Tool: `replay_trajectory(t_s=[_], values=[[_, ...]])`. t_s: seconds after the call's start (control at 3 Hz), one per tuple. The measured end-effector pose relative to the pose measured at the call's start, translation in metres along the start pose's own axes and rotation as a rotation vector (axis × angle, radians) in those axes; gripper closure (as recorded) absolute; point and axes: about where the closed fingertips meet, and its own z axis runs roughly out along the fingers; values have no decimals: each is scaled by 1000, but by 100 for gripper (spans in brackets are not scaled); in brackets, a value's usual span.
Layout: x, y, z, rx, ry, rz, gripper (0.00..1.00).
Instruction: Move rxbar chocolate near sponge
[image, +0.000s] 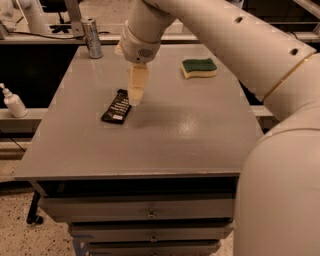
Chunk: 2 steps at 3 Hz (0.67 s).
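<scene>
None of the carrying looks done so far, judging by how things lie. Going from the left: a white pump bottle (12, 102) stands off the counter (190, 135) on a lower ledge, and a metal can (91, 37) stands at the far left corner, neither part of the job. The rxbar chocolate (116, 106) lies flat on the left half of the counter, well apart from its goal. Just to its right the claw (134, 100) points down from the pale arm (225, 35), its tip right beside the bar's far end. Whether it touches the wrapper, and whether it is spread or closed, I cannot tell from this angle, but nothing appears to be lifted. The sponge (199, 67) sits green side up toward the far right. What is left, in my judgement, is nearly everything: grip the bar, carry it rightward, and set it down beside the sponge.
</scene>
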Motion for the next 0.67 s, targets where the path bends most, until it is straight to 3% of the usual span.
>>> replay_trajectory(t_s=[0.67], values=[[4,-16,43,-44,-48,81,0]])
